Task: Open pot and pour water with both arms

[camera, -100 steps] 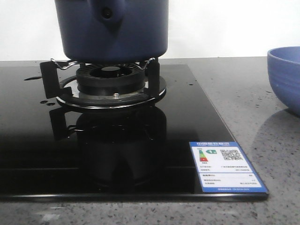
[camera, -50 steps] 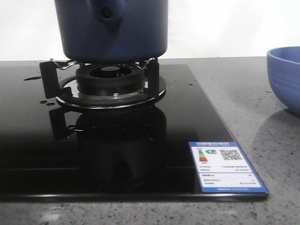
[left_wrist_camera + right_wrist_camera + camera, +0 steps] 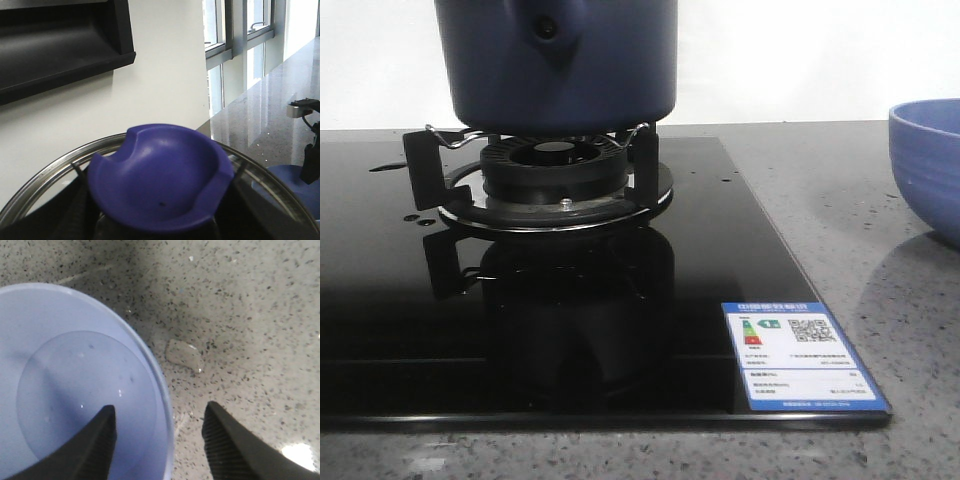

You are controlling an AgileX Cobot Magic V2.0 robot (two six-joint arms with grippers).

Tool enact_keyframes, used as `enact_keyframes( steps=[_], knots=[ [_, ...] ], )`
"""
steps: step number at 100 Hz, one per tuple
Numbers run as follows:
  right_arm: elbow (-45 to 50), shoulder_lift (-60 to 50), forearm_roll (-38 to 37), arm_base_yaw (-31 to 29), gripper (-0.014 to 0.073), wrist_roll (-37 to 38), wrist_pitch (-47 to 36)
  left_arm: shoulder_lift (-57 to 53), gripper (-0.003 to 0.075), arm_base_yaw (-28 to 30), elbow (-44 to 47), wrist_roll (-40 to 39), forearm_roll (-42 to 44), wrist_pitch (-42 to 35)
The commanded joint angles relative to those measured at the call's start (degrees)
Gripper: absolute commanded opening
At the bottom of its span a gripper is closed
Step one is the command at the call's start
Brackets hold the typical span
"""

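Front view: the pot (image 3: 557, 62) is big, round and dark blue, and it sits on the wire stand over the black burner (image 3: 553, 170) of the stove (image 3: 700, 250). A little stub with a round hole sticks out of its side and faces the camera. The top of the pot is cut off, so I cannot tell from here if a lid is on it. The stove top is shiny black glass with a blue and white sticker (image 3: 803, 356) near its front right corner. It lies on a gray speckled counter (image 3: 880, 280). A lighter blue bowl (image 3: 927, 165) stands on the counter, well to the right of the stove. No arm shows in this view. Left wrist view: a blue knob (image 3: 159, 177) shaped like a small dish fills the middle, and it sits on a glass lid with a shiny metal rim (image 3: 45, 175). The left claw has one dark finger on each side of the knob. Right wrist view: the right claw (image 3: 161, 440) is wide open and holds nothing. One finger (image 3: 92, 442) hangs over the inside of the bowl (image 3: 75, 380), which has clear water in it, and the other hangs over the counter just beside the rim.
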Motion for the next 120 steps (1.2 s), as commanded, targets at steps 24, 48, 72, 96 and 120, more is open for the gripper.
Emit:
enact_keyframes(
  steps=[24,48,72,96,120],
  knots=[
    [-0.91,0.99,4.89,-0.31,0.0190,0.11,-5.32,-1.03,0.0179,-0.52,-1.73,-0.47,-6.18,-1.35],
    [2.09,0.99,4.96,-0.31,0.0131,-0.14,-7.33,-1.03,0.0179,-0.52,-1.73,-0.41,-6.31,-1.35],
    [2.90,0.77,6.59,-0.31,-0.0026,-2.82,-8.24,-1.03,0.0179,-0.52,-1.73,-0.33,-6.54,-1.48],
    [-4.81,0.63,9.85,0.83,-0.0063,-3.51,-4.50,-1.03,0.0179,-0.52,-1.73,-0.33,-6.79,-1.70],
    [-18.82,2.21,9.85,7.86,-0.0062,-3.31,1.21,-1.03,0.0179,-0.52,-1.73,-0.33,-7.46,-3.09]
  ],
)
